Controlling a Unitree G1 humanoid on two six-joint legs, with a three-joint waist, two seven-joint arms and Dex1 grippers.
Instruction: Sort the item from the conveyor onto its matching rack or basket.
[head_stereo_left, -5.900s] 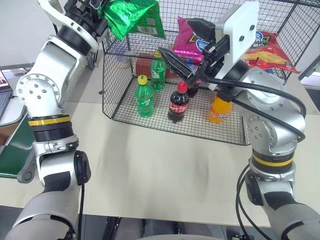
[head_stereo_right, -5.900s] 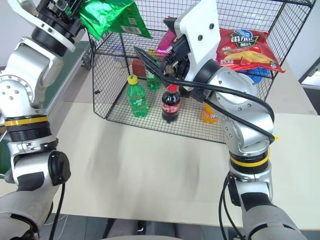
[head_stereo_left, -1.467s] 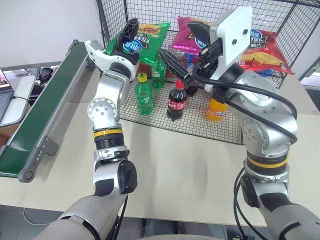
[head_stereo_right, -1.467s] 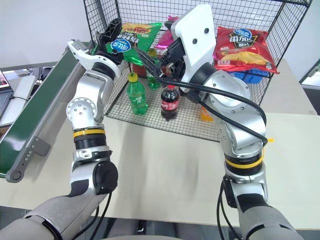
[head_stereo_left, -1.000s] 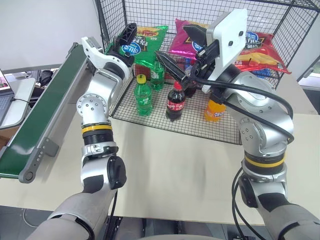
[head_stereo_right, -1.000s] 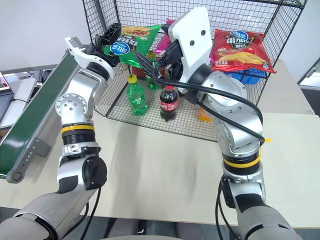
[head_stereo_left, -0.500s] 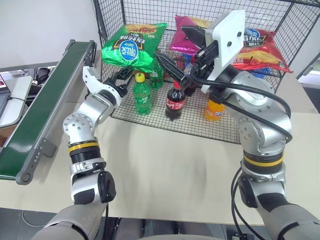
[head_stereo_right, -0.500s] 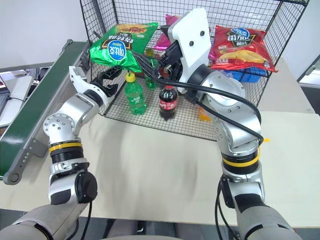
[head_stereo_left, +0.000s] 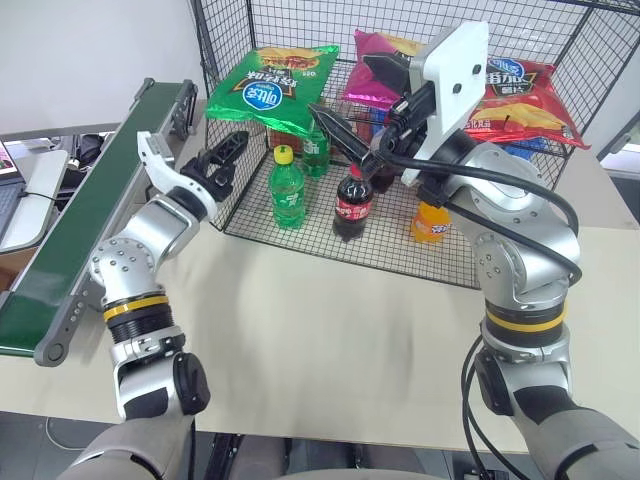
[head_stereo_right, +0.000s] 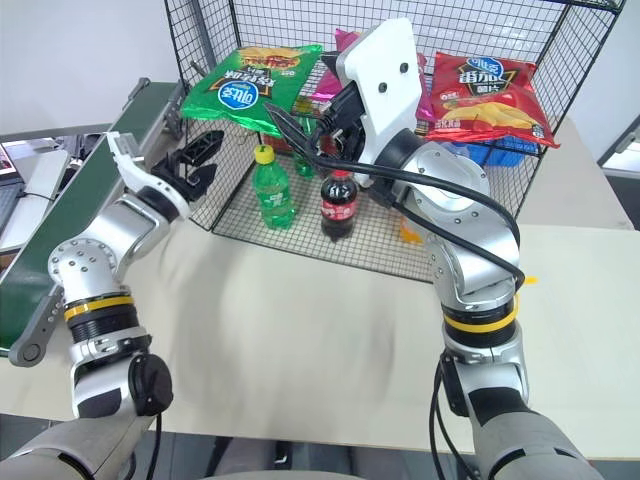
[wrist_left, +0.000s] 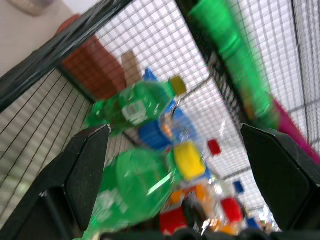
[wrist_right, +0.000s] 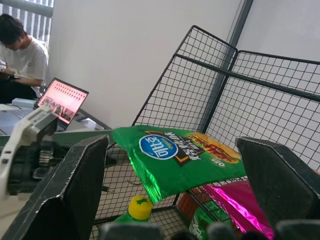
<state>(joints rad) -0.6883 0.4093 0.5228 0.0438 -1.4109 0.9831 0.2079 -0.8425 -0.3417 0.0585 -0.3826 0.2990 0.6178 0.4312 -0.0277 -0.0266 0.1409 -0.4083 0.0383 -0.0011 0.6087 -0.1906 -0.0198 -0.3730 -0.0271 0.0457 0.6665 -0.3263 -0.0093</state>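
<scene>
The shiny green chip bag (head_stereo_left: 270, 88) lies on the black wire-mesh cage's (head_stereo_left: 560, 150) upper shelf, at one o'clock from the nearer, wide-open, empty left gripper (head_stereo_left: 222, 160). Right gripper (head_stereo_left: 350, 95) gapes empty.

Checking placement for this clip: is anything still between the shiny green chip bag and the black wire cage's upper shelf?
Nothing visible. The shiny green chip bag already lies on the black wire-mesh cage's upper shelf, beside the magenta bag. The open left claw is apart from it.

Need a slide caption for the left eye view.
Green chip bag resting on the wire cage's upper shelf; open left claw beside the cage.
</scene>
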